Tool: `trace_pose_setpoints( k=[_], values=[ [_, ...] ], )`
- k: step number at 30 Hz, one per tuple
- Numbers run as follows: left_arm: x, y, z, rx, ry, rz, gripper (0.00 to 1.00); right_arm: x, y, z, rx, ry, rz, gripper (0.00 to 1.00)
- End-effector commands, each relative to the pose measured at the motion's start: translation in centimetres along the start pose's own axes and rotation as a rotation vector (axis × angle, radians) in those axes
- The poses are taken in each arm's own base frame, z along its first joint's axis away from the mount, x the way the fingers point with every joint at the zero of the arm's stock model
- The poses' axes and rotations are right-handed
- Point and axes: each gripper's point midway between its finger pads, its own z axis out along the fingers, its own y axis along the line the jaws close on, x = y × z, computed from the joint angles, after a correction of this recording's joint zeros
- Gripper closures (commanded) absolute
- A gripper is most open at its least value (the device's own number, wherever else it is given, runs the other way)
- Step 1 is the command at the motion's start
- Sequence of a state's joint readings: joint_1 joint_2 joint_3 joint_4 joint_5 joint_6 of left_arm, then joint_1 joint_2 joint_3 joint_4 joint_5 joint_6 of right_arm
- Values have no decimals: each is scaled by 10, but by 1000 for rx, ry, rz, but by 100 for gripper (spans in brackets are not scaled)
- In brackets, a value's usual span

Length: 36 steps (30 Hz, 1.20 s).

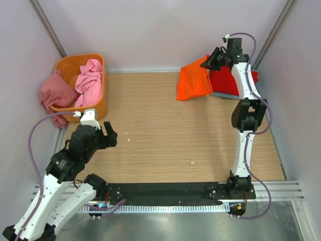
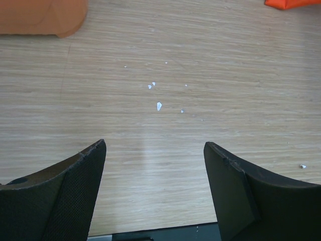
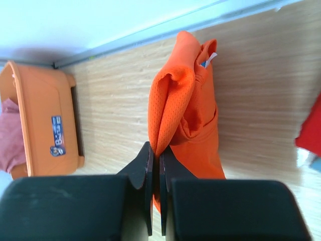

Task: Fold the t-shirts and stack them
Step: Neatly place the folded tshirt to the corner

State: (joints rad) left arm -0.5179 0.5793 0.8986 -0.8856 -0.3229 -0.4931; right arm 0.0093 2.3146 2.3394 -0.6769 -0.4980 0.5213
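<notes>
The bright orange t-shirt [image 1: 194, 81] lies folded at the back right, partly lifted; in the right wrist view the orange t-shirt [image 3: 188, 105] hangs from my jaws. My right gripper [image 1: 211, 61] [image 3: 156, 150] is shut on a fold of it. A red t-shirt [image 1: 225, 81] lies beside it under the right arm, with a grey-blue edge [image 1: 224, 95] showing beneath. A light pink t-shirt [image 1: 89, 75] sits in the orange tub [image 1: 95, 109], and a dusty rose t-shirt [image 1: 56, 93] drapes over its left side. My left gripper [image 1: 108, 134] [image 2: 154, 150] is open and empty above bare table.
The rigid orange tub stands at the back left and shows in the right wrist view [image 3: 42, 120] and the left wrist view [image 2: 42, 17]. White walls enclose the table [image 1: 160, 125]. Small white crumbs [image 2: 158, 105] lie on the wood.
</notes>
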Motion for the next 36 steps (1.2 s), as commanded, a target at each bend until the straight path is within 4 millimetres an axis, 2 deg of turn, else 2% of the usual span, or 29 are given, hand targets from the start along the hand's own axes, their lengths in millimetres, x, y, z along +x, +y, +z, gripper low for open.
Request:
trace_pose_setpoints(
  k=[1, 7, 8, 9, 12, 13, 20, 25, 29, 36],
  values=[
    [-11, -3, 1, 8, -50, -16, 20, -32, 4, -26, -12, -62, 2, 99],
    [-9, -4, 2, 10, -43, -10, 20, -69, -2, -46, -36, -150, 31, 99],
    [-9, -3, 3, 8, -39, -10, 19, -77, 2, -51, -55, -169, 29, 99],
    [-9, -4, 3, 9, -40, -10, 19, -83, -7, -52, -64, -174, 49, 99],
    [-9, -4, 3, 8, -39, -10, 19, -99, -10, -64, -96, -203, 78, 99],
    [-9, -4, 3, 8, -39, -10, 19, -106, -18, -71, -90, -225, 83, 99],
    [-8, -3, 4, 4, -34, -8, 19, -125, -40, -97, -105, -259, 117, 98],
    [-8, -3, 4, 1, -35, -8, 19, -132, -46, -111, -104, -276, 122, 98],
    [-8, -3, 5, 3, -35, -8, 19, -137, -58, -121, -95, -288, 137, 99],
    [-8, -3, 5, 3, -33, -7, 19, -146, -100, -141, -76, -308, 198, 99]
  ],
)
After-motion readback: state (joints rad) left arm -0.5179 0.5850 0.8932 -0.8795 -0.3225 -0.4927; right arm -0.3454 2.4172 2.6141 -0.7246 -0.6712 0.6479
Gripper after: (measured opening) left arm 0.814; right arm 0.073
